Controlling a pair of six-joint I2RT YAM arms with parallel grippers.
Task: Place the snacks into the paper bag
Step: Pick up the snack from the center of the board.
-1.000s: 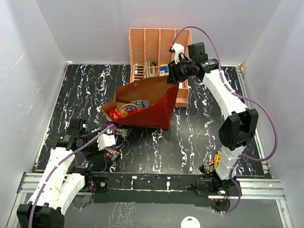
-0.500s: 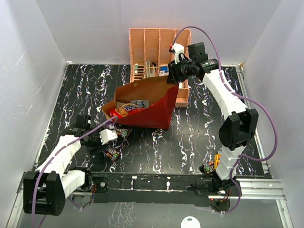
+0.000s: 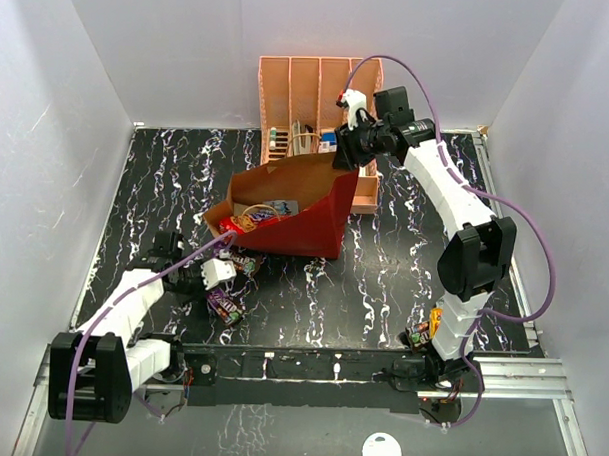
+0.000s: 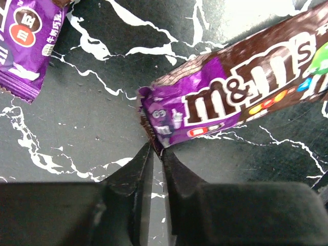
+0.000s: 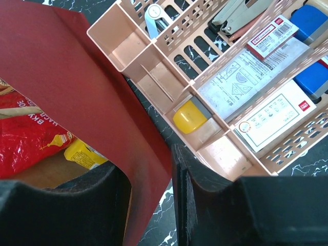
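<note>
Step in hand: pick-up of one more snack. L gripper [image 4: 155,154] is sitting low on the table [image 3: 383,271] w/ jaws almost together, only a thin slit between, nipping the crimped end seam of the M&M's bar [image 4: 225,92]. The bite is looking shallow, just the corner of the wrapper. The bar is lying flat, near the bag's mouth but outside it [image 3: 225,305]. The 2nd purple wrapper [image 4: 25,46] is lying apart from it, untouched.

R gripper [image 5: 148,169] is clamping the bag [image 3: 305,223] by its rim, one finger inside, one outside the red wall, keeping the mouth open toward the L arm. The bag is resting tilted, just in front of the organizer [image 3: 304,88]. The chip bag [image 5: 25,138] and a yellow packet [image 5: 84,154] are already lying inside.

Task is looking partly done: several snacks in, at least two purple bars out, plus a packet [image 3: 421,335] lying by the R arm's base.

Next move, as I'm judging it: lift the bar w/o it slipping from that thin pinch, carry it up over the bag's lip, let go inside. The R side should be holding the rim steady meanwhile. Risk: the bar peeling out mid-lift, or snagging the bag's edge.
</note>
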